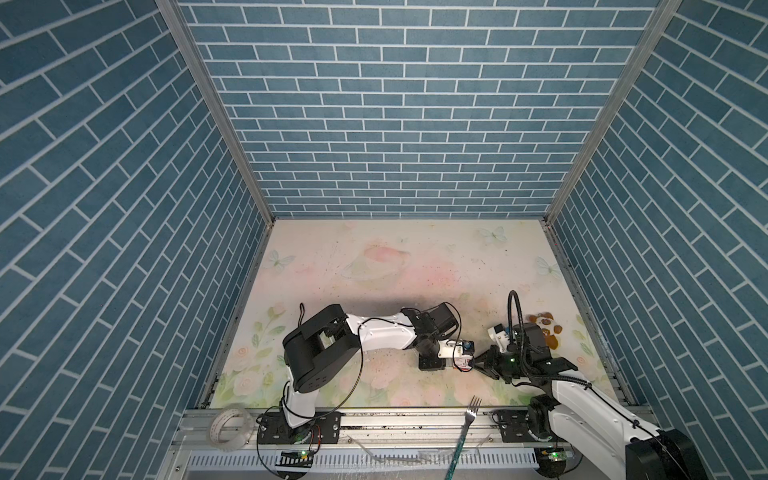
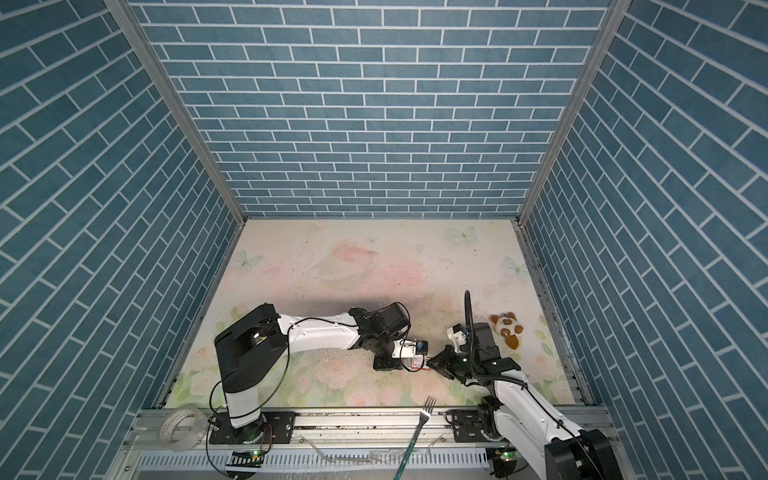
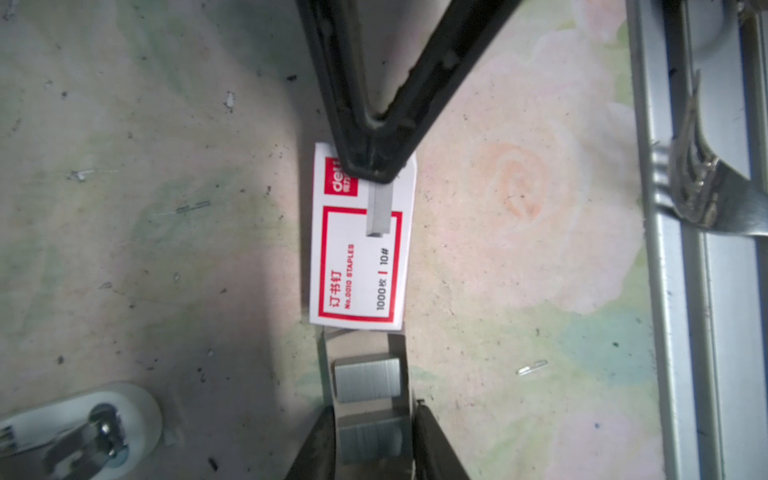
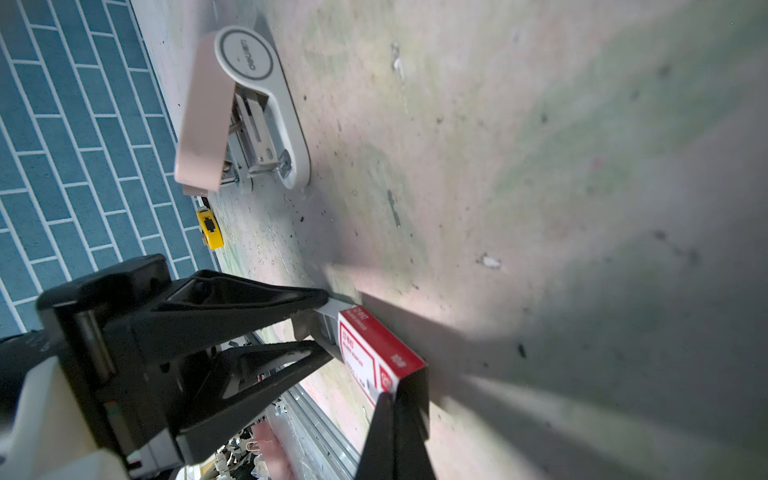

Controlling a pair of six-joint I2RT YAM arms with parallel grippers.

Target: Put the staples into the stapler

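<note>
Silvery staples [image 3: 379,210] parallel box [image 3: 357,266] and tray [image 3: 353,343].

We see a floral tabletop [image 1: 374,266] carrying an opened pink-and-white stapler [image 4: 291,129], a panda toy [image 1: 544,326] and scattered loose staples [image 3: 532,368].

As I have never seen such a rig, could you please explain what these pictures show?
Two white-and-black robot arms work on a floral tabletop. Two pictures look down from overhead; the other two come from cameras on the arms' wrists. On the table lie an open white-and-pink stapler and a brown-and-white panda toy; a metal fork lies at the front edge. The left end effector grips the pale tray of silvery staples, partly out of its white-and-red cardboard box; the right end effector pinches one thin grey staple strip.
</note>
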